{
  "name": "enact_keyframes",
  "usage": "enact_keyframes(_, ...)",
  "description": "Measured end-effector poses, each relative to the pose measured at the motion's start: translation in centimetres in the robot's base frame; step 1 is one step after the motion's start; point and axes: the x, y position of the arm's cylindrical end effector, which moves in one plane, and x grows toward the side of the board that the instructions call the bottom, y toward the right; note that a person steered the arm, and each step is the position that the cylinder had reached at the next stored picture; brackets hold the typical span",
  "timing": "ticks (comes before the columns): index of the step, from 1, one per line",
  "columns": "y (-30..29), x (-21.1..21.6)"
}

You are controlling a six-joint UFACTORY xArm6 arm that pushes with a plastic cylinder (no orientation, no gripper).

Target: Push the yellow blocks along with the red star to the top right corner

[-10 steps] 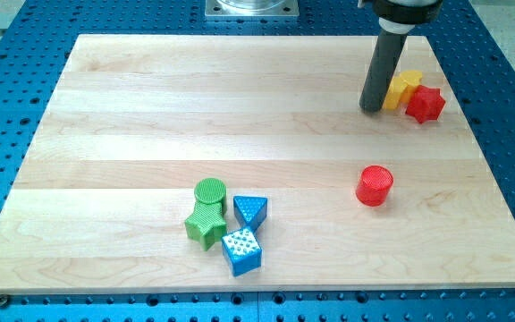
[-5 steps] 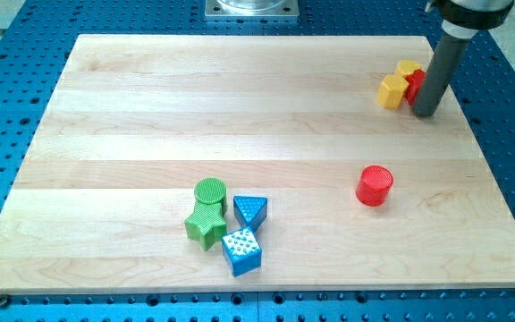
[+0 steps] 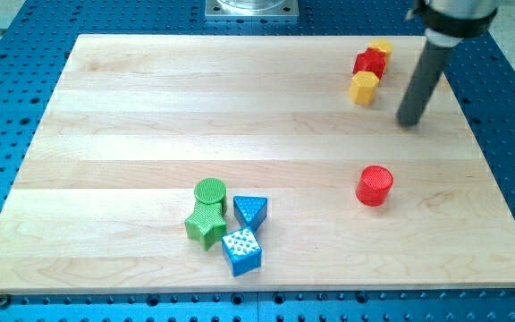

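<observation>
Near the view's top right corner of the wooden board, a red star (image 3: 369,63) sits between two yellow blocks: one (image 3: 381,47) just above and right of it, one (image 3: 364,88) just below it. All three touch in a short slanted row. My tip (image 3: 409,121) rests on the board to the right of and below the lower yellow block, a small gap apart from it and touching no block.
A red cylinder (image 3: 374,185) stands below my tip. At the view's bottom centre sits a cluster: a green cylinder (image 3: 210,191), a green star (image 3: 206,224), a blue triangle (image 3: 250,210) and a blue cube (image 3: 241,249).
The red star and both yellow blocks have been pushed up and left toward the top edge. My tip swung from their left around to their right, then drew back down.
</observation>
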Motion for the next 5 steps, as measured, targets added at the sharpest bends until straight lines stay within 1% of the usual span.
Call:
enact_keyframes(1, -1.3, -4.2)
enact_keyframes(2, -0.7, -6.5)
enact_keyframes(3, -4.1, -2.3)
enact_keyframes(4, -6.5, -6.1)
enact_keyframes(5, -2.6, -9.8)
